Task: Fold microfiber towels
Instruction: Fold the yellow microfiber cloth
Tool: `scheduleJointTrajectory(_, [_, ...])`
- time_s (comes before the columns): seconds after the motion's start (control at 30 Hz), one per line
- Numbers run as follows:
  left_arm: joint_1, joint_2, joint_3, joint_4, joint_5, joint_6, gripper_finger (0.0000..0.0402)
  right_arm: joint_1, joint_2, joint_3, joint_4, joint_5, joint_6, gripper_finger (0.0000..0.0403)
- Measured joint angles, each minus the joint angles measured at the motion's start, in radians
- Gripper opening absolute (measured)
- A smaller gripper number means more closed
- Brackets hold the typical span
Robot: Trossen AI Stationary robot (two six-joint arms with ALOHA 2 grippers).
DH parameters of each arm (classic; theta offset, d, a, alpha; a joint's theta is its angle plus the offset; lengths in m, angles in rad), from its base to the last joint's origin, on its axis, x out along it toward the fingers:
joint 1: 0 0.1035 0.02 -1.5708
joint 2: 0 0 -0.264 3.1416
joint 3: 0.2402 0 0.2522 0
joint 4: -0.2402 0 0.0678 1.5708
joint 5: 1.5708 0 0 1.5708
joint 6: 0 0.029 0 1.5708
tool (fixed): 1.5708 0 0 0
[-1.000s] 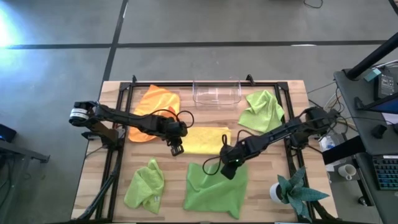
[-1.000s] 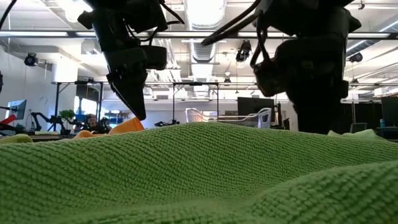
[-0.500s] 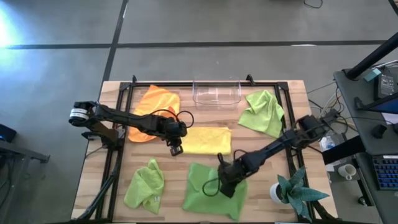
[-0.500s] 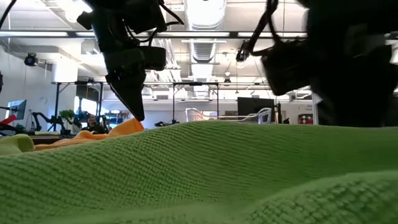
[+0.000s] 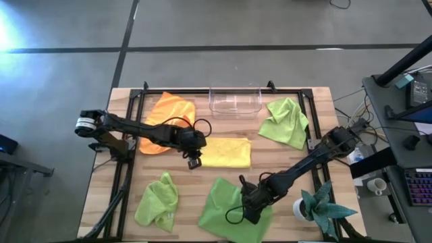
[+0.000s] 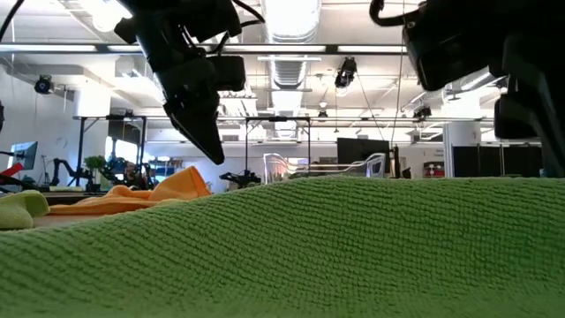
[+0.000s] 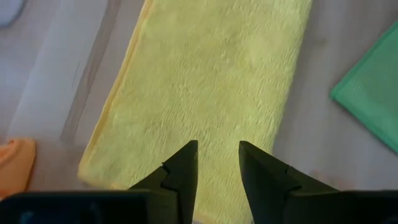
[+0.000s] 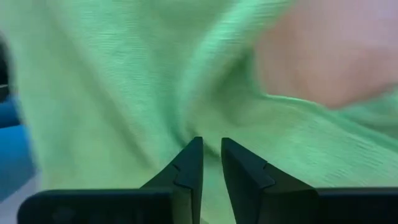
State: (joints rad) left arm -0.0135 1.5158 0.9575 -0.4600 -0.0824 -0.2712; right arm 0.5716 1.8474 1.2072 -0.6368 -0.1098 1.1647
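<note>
The right gripper (image 5: 251, 210) pinches the big green towel (image 5: 226, 212) at the table's near edge, its fingers (image 8: 189, 163) narrowly apart with cloth bunched between them. The left gripper (image 5: 194, 162) hovers narrowly open and empty over the folded yellow towel (image 5: 226, 152) at mid-table. An orange towel (image 5: 165, 118), clear bin (image 5: 235, 101) and two more green towels (image 5: 285, 121) (image 5: 157, 201) lie around; a potted plant (image 5: 317, 206) stands just beside the right arm
</note>
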Motion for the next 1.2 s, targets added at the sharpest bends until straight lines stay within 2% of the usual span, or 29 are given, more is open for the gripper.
scheduleJointTrajectory(0.17, [0.0, 0.0, -0.006, 0.027, 0.002, 0.0, 0.0101, -0.003, -0.053, 0.016, -0.157, 0.108, -0.019, 0.0056])
scheduleJointTrajectory(0.3, [-0.001, 0.001, -0.021, 0.038, 0.003, -0.002, 0.0101, -0.015, -0.14, -0.006, -0.234, 0.244, -0.02, 0.0056])
scheduleJointTrajectory(0.4, [-0.001, 0.002, -0.037, 0.04, 0.003, -0.01, 0.0101, -0.044, -0.213, -0.042, -0.254, 0.343, -0.02, 0.0056])
scheduleJointTrajectory(0.5, [-0.001, 0.002, -0.046, 0.042, 0.003, -0.01, 0.0101, -0.09, -0.291, -0.09, -0.246, 0.388, -0.021, 0.0056])
scheduleJointTrajectory(0.67, [-0.003, 0.002, -0.068, 0.06, 0.004, -0.023, 0.0101, -0.181, -0.39, -0.189, -0.235, 0.4, -0.022, 0.0056])
scheduleJointTrajectory(0.77, [-0.003, 0.002, -0.081, 0.059, 0.009, -0.097, 0.0101, -0.242, -0.43, -0.256, -0.191, 0.4, -0.025, 0.0056])
scheduleJointTrajectory(1.07, [-0.007, 0.005, -0.103, 0.058, 0.02, -0.126, 0.0101, -0.391, -0.453, -0.445, 0.259, 0.33, -0.207, 0.0056])
scheduleJointTrajectory(1.2, [-0.007, 0.005, -0.103, 0.058, 0.02, -0.168, 0.0101, -0.44, -0.411, -0.46, 0.329, 0.313, -0.243, 0.0056])
